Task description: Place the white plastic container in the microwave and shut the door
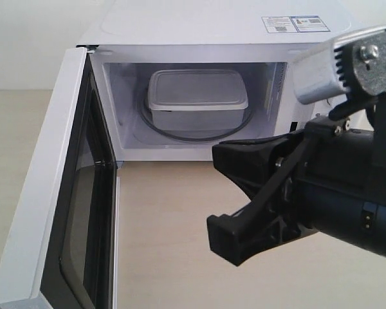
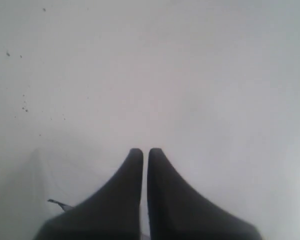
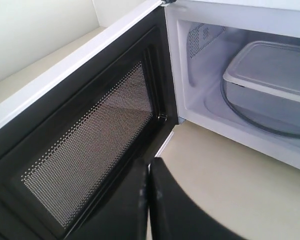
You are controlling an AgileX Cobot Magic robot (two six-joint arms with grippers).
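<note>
The white plastic container (image 1: 197,96), translucent and flat-lidded, is seen well beyond the clenched, empty right gripper (image 3: 148,161); the left gripper (image 2: 145,150) is clenched too.

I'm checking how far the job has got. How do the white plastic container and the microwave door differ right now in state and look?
The white plastic container already sits inside the microwave, while the door stands wide open, not yet closed. The container is pale and translucent with a flat rimmed lid, whereas the door's inner face is black with a perforated mesh window. Both are rectangular, with white outer surfaces.
</note>
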